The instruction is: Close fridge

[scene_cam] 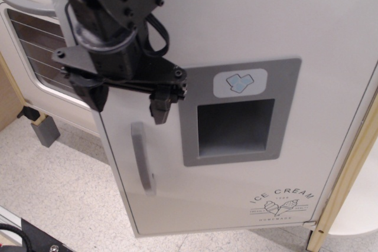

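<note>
The white fridge door (307, 57) fills most of the view, seen nearly face-on, with only a thin sliver of the dark inside showing above its top edge. It carries a grey recessed dispenser panel (236, 116), a grey vertical bar handle (142, 157) and the "ICE CREAM" logo (283, 205). My black gripper (125, 103) is in front of the door's upper left, just above the handle. Its two fingers are spread wide and hold nothing; the right fingertip (160, 109) is at or near the door face.
The white oven with its wire-rack window (29, 45) stands behind at the left. A small grey block (46, 129) lies on the speckled floor below it. A wooden post (348, 169) runs along the fridge's right side.
</note>
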